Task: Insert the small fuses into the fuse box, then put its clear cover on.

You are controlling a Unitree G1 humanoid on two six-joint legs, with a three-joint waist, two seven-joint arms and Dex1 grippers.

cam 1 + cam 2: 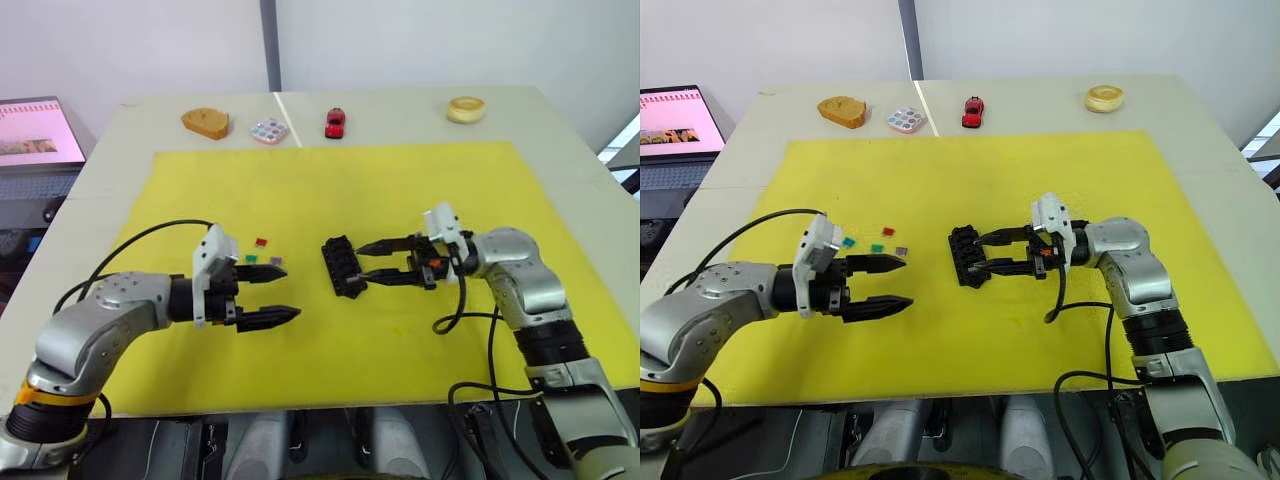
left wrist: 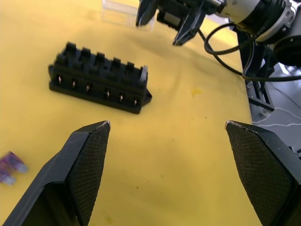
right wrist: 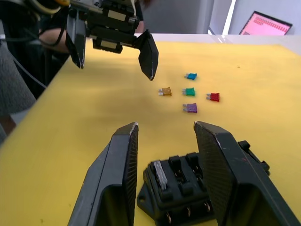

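Fingers of the right gripper [image 1: 372, 262] stand partly apart, empty, tips just beside the fuse box [image 1: 341, 266] on the yellow mat [image 1: 400, 180]. The left gripper [image 1: 277, 293] gapes wide, empty, near the loose fuses [image 3: 190, 91]. Clear cover [image 2: 123, 12] lies beyond the box.

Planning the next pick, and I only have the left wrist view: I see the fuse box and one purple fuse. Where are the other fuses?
Observer: Four more lie loose on the yellow mat near the purple fuse: teal fuse, amber fuse, green fuse and red fuse.
Operator: Any seated already?
Observer: One grey fuse stands in an end slot of the fuse box.
Operator: Clutter beyond the mat?
Observer: A red toy car and a ring-shaped pastry sit near the table's far edge.
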